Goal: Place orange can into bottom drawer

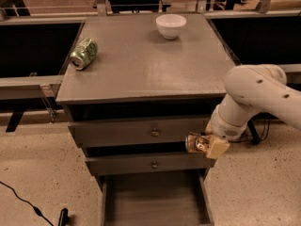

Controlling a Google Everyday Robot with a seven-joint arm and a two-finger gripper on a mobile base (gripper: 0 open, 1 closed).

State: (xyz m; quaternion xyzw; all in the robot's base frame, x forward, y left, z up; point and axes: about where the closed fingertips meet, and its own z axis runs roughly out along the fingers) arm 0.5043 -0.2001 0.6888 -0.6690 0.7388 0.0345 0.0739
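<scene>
My gripper [203,144] hangs in front of the cabinet's right side, level with the gap between the two knobbed drawers, and is shut on the orange can [195,142]. The can shows a gold-orange label and a silver end pointing left. It is held above the right part of the bottom drawer [155,199], which is pulled out and shows a flat plank floor and thin side walls. My white arm [256,95] comes in from the right.
A green and silver can [84,53] lies on its side at the cabinet top's left. A white bowl [170,26] stands at the back. Two grey drawers with brass knobs [155,133] are closed. A black cable [23,201] lies on the floor at left.
</scene>
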